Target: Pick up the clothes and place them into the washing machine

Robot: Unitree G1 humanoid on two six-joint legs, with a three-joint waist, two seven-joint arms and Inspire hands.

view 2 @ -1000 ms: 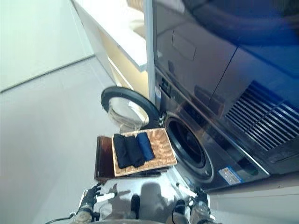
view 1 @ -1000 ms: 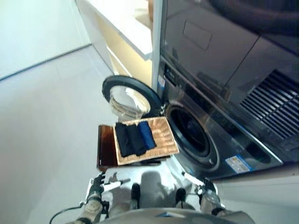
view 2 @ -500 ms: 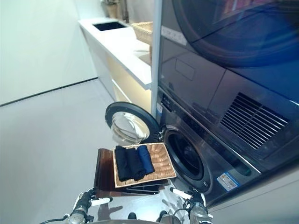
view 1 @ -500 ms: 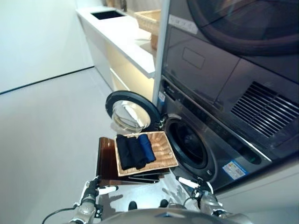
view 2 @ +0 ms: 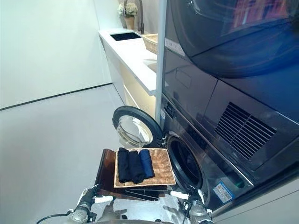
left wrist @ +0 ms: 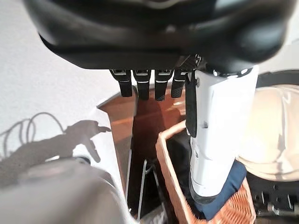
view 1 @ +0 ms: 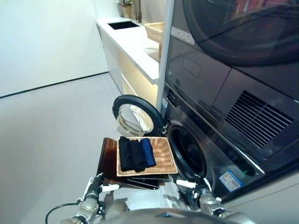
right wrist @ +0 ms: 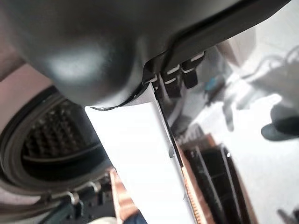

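Observation:
Folded dark clothes [view 1: 131, 154] and a blue one [view 1: 147, 151] lie side by side in a shallow wicker basket [view 1: 164, 161] on a low dark brown box [view 1: 107, 157]. The washing machine's drum [view 1: 189, 156] stands open to the right of the basket, its round door [view 1: 137, 118] swung out behind the basket. My left hand [view 1: 96, 185] is low at the bottom left, open and empty, short of the box. My right hand [view 1: 196, 184] is low at the bottom right, open and empty, in front of the drum. The left wrist view shows the basket's corner [left wrist: 168, 154] and the blue cloth [left wrist: 229, 182].
A dark dryer [view 1: 233, 56] is stacked above the washing machine. A white counter [view 1: 135, 42] with a sink and a wicker tray runs back along the wall. Pale grey floor [view 1: 46, 130] lies to the left.
The camera has tilted up, so the whole scene sits lower and more of the counter and dryer shows. Both hands stay low, open and empty.

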